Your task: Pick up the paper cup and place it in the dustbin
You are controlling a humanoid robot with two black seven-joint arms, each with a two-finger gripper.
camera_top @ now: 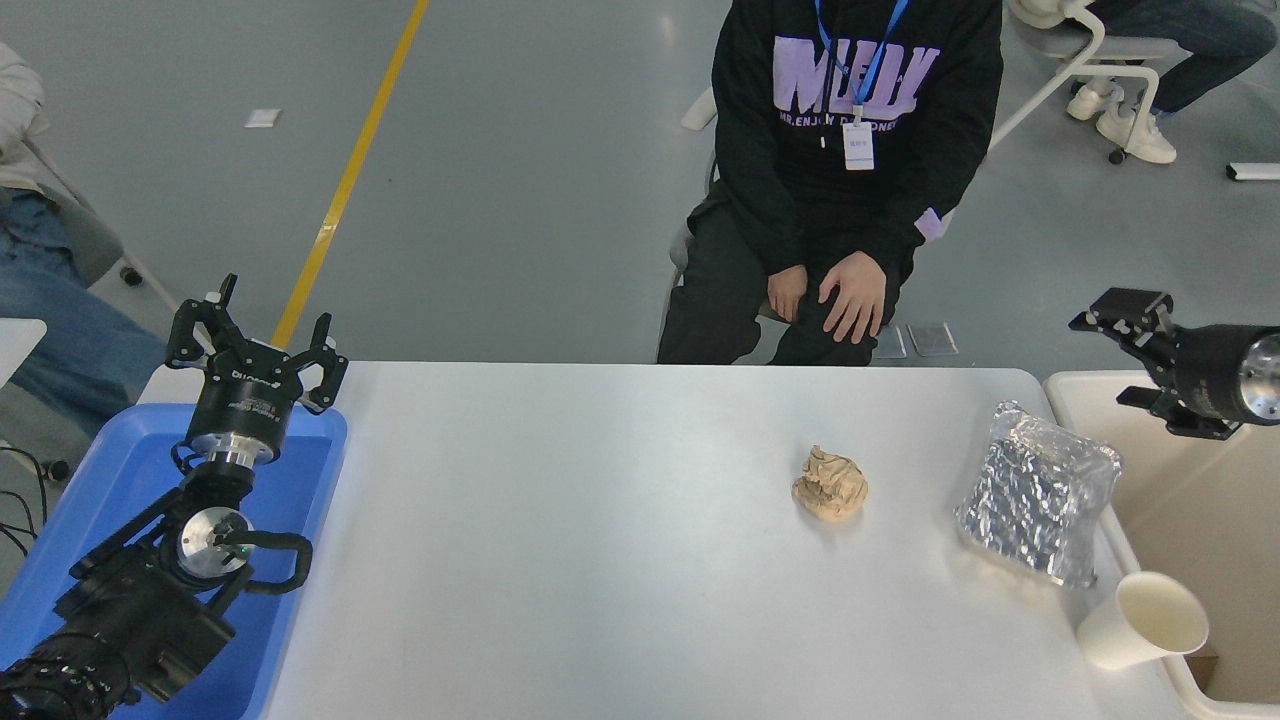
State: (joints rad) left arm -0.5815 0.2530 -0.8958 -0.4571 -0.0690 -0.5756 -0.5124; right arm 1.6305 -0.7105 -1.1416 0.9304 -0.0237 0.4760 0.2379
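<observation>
Bright, even overhead light; soft shadows, table (600,560) glare, perhaps slight edge distortion.

The paper cup (1143,620) lies tipped at the table's (600,560) right edge beside the dustbin (1180,470). The right claw (1125,352) hangs open over the dustbin; the left claw (255,340) sits parked, open.

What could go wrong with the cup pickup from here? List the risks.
1. The paper cup lies tipped at the table's right edge against the dustbin; a nudge could roll it off.
2. The foil bag sits close behind it and may get bumped.
3. The open right gripper is far off above the bin.
</observation>
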